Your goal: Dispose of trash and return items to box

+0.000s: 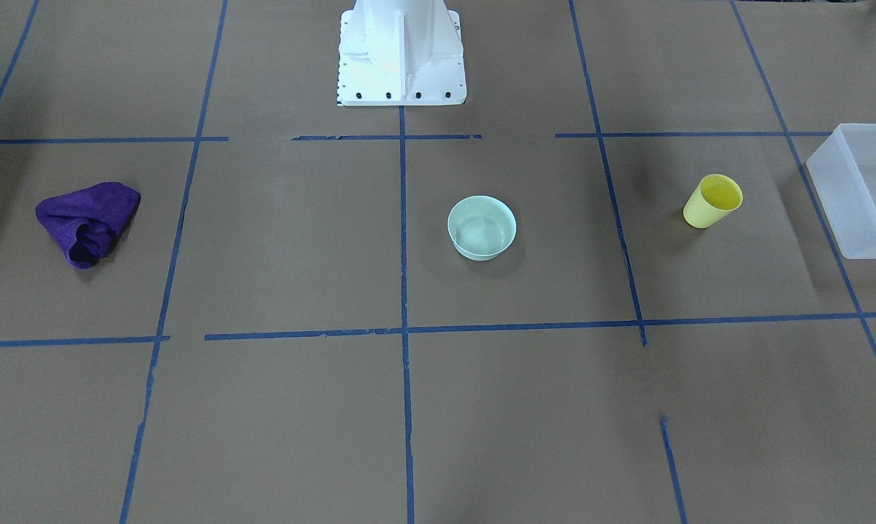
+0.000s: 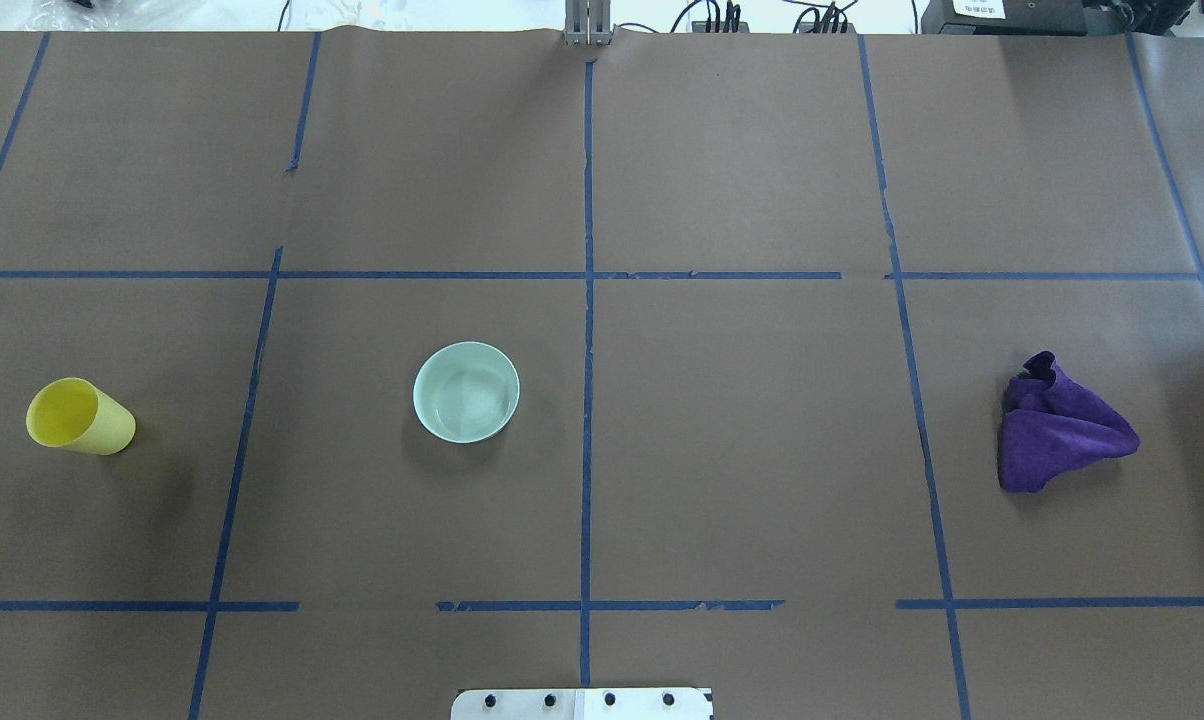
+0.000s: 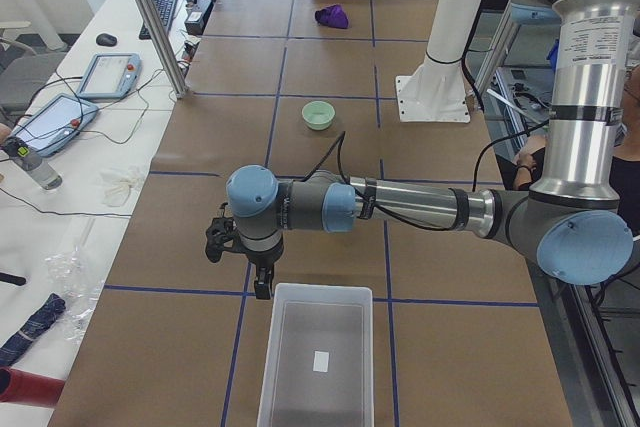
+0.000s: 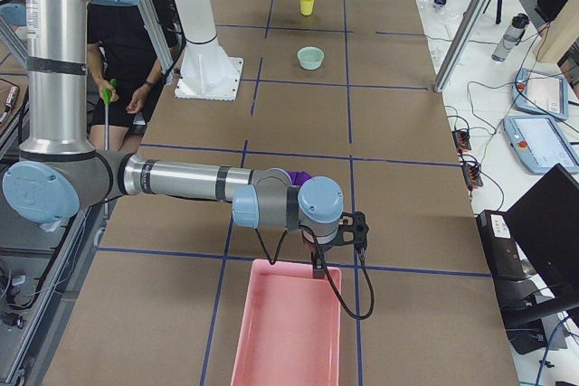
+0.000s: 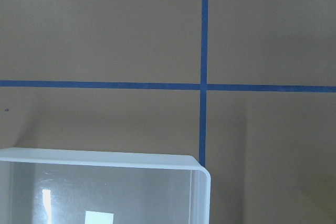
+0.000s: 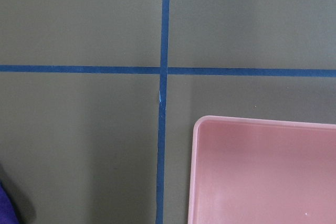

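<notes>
yellow cup (image 1: pixel 713 201) first: where do we find it, and why there?

we see it standing upright, mouth up, on the worktop (image 2: pixel 742 450) toward the robot's left end. it is near the box (image 1: pixel 842 215) but apart from it, with bare paper between. we judge it was laid out as one of the items to go back in, so that step is not yet done. the box holds only a small white slip (image 3: pixel 321 361).

and the arms, why do they hang where they do?

the left claw (image 3: pixel 262 285) hovers at the box's short rim on the cup's side, pointing down. the right claw (image 4: pixel 318 267) hovers the same way at the rim of the pink bin (image 4: pixel 271 341) at the other end. we take that for a waiting pose beside each container. only the side views show them, so we cannot tell whether either claw is spread or pressed together.

what about the rest?

the pale green bowl (image 1: pixel 482 227) sits mid-worktop, and the crumpled purple cloth (image 1: pixel 87 220) lies near the pink bin. we would guess the left arm takes the cup, being nearest.
</notes>
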